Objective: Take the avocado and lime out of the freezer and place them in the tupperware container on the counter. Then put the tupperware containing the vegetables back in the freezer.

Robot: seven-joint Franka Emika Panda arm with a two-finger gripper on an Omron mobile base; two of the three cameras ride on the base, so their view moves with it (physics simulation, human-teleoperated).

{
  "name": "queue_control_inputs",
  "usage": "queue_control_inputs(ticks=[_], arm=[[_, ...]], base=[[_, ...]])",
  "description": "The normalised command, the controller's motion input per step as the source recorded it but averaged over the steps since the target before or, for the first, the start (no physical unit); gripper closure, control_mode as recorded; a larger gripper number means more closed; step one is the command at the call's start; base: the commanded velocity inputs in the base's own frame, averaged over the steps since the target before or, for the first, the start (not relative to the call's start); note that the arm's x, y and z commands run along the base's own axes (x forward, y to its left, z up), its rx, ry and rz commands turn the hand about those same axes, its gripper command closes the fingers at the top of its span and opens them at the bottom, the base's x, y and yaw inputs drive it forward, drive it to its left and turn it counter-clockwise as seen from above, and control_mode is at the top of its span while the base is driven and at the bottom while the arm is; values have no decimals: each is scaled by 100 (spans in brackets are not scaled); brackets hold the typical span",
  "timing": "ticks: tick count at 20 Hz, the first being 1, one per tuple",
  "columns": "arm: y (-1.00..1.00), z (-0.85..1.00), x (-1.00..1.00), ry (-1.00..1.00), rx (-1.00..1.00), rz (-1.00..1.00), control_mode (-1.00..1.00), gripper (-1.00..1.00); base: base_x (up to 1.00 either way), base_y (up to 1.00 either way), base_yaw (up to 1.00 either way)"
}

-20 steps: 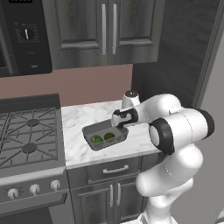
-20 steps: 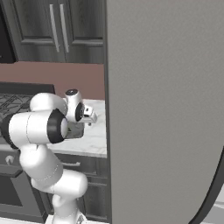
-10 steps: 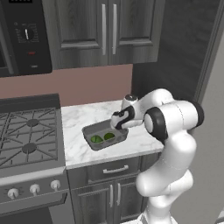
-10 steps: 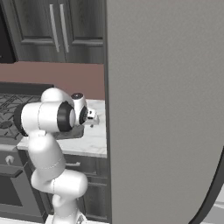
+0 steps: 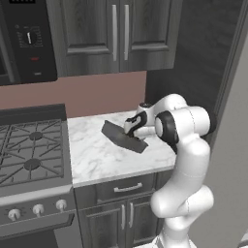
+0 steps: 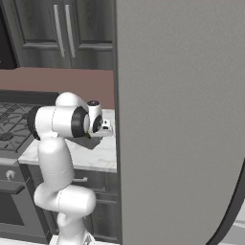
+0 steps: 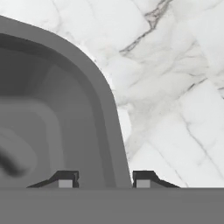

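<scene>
1. The tupperware container (image 5: 123, 137) was seen on the white marble counter (image 5: 97, 160), tilted, with its left end raised off the marble and its right end low by the robot's hand.
2. The fingers (image 7: 101, 179) were set astride the tub's rim in the hand view, one tip inside the tub and the other outside over the marble, with the wall passing between them.
3. The fingers were wide open around that wall, and the tub was judged to be not yet gripped, despite its lifted and slanted pose in the left base view.
4. In the left base view the fingers (image 5: 134, 131) were found at the tub's right end, near the back of the counter.
5. The tub's inside was shown as dark grey in the hand view; a blurred dark smear lay low at the left, and what it was could not be told.
6. The freezer (image 6: 182, 119) was seen with its flat grey door standing just right of the arm in the right base view.
7. A black gas stove (image 5: 29, 155) was seen left of the counter, with dark cabinets (image 5: 116, 34) above.
</scene>
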Motion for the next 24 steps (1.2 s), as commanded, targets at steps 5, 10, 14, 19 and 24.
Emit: queue_control_inputs(ticks=[5,10,14,19,24], arm=[[8,-16,-3,3,0,2,-100,100],[16,0,-31,0,0,0,-100,100],[14,13,-55,-1,0,-1,-100,100],[9,44,-57,-7,0,-8,-100,100],[1,81,-57,-14,0,-15,-100,100]], base=[[0,0,0],[0,0,0],[0,0,0],[0,0,0],[0,0,0]])
